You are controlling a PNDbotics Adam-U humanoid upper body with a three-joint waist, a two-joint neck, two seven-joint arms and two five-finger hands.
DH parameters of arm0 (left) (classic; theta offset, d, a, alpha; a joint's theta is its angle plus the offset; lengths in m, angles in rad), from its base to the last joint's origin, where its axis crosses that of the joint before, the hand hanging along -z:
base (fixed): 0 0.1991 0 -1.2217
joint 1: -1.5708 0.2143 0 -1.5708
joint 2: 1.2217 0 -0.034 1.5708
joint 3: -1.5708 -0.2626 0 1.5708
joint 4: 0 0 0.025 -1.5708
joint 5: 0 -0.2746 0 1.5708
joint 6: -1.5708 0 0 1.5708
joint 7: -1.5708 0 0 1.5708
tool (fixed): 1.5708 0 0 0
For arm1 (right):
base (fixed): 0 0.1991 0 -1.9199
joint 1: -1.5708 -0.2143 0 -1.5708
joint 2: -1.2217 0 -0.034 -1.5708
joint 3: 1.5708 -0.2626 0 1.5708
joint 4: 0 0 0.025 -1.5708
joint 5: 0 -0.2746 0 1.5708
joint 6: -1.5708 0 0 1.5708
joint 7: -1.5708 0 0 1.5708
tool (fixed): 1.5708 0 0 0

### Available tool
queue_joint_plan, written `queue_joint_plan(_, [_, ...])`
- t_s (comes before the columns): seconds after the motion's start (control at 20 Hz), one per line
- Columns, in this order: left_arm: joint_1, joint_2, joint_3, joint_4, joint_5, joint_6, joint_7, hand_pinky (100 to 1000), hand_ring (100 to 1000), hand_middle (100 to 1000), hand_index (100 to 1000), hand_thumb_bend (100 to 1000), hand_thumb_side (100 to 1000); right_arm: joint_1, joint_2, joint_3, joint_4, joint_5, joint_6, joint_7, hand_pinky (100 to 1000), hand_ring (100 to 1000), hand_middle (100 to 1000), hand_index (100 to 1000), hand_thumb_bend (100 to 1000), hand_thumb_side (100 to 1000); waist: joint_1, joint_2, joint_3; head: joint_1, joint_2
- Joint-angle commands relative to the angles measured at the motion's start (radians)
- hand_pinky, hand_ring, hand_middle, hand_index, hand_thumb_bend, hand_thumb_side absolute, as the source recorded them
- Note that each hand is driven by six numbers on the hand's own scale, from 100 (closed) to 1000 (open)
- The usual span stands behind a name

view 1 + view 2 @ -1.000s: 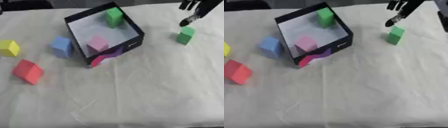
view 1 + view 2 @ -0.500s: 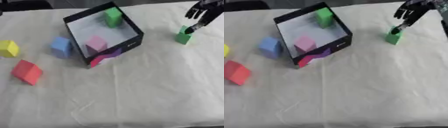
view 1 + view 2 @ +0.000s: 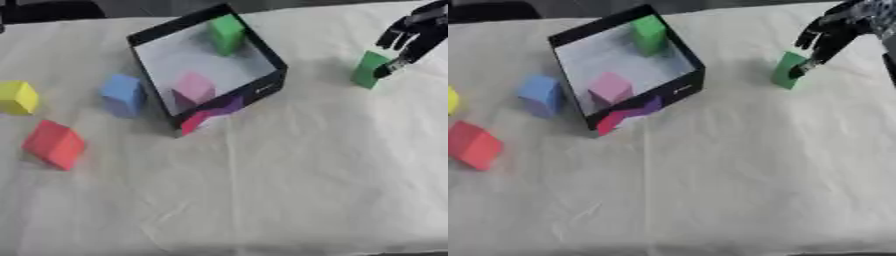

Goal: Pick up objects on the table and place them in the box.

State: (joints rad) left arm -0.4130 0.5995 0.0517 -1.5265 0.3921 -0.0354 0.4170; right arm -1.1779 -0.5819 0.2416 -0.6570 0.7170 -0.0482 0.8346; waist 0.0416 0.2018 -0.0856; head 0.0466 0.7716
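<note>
A black box (image 3: 273,84) with a white floor stands tilted at upper centre, holding a green block (image 3: 227,33) and a pink block (image 3: 196,88). At the right a second green block (image 3: 368,69) stands upright on the cloth. My right hand (image 3: 833,37) comes in from the upper right, its fingers spread and pointing down, one fingertip touching the block's right side. Left of the box are a blue block (image 3: 122,94), a yellow block (image 3: 17,97) and a red block (image 3: 54,144). My left hand shows in neither view.
A white wrinkled cloth (image 3: 262,190) covers the table. A red and purple patch (image 3: 210,112) shows on the box's front corner. Dark shapes (image 3: 52,10) sit past the table's far edge.
My right hand has come down and right from above the green block until a fingertip meets the block's right side. The blocks and the box have stayed put.
</note>
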Motion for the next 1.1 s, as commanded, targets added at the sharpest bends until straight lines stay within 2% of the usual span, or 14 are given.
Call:
queue_joint_plan(0.05, [-0.013,0.020,0.007,-0.009,0.007,-0.003,-0.003,797,812,792,813,801,663,-0.015,-0.020,-0.021,0.016,0.022,0.004,-0.023,841,909,860,884,637,403,0.011,-0.015,0.005,-0.005,-0.002])
queue_joint_plan(0.8, [-0.025,0.013,0.005,-0.014,0.008,-0.002,-0.005,795,811,792,812,798,664,-0.008,0.002,-0.060,0.067,0.075,0.024,-0.103,833,897,847,876,643,388,0.016,0.011,0.025,-0.013,-0.002])
queue_joint_plan(1.1, [-0.030,0.008,0.004,-0.016,0.010,-0.002,-0.006,793,810,790,811,795,665,-0.001,0.012,-0.073,0.080,0.083,0.050,-0.152,816,866,814,854,645,335,0.021,0.022,0.035,-0.013,-0.002])
